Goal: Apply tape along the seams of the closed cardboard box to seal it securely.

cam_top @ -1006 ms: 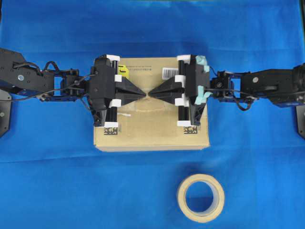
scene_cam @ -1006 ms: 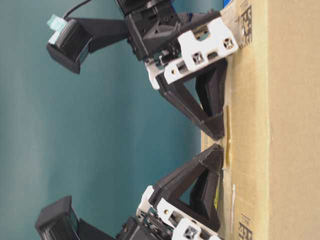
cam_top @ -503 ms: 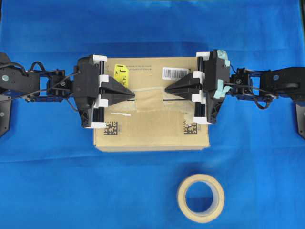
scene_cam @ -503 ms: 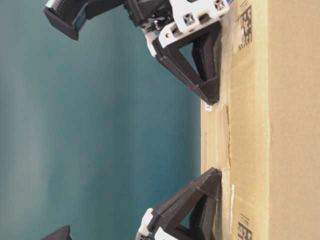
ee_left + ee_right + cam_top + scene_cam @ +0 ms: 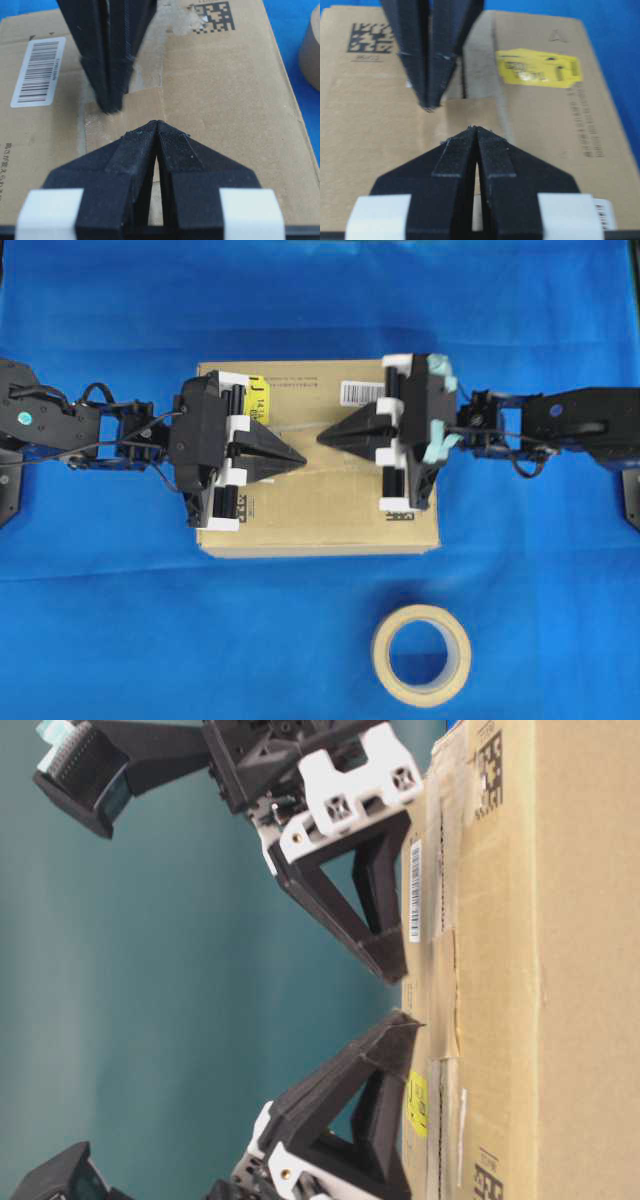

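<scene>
Blue cloth (image 5: 100, 620) underlies the cardboard box (image 5: 320, 525); both grippers' fingers (image 5: 150, 145) pressed together, empty.

1. The cardboard box (image 5: 320, 515), a brown carton, lay closed and flat.
2. The seams (image 5: 161, 80) ran as a thin dark slit along the box's top.
3. The tape (image 5: 125, 107), a tan square, lay flat across that slit mid-box.

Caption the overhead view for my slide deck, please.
Both shut grippers, left and right, face each other, tips slightly apart, over the box; tape roll lies nearby.
</scene>
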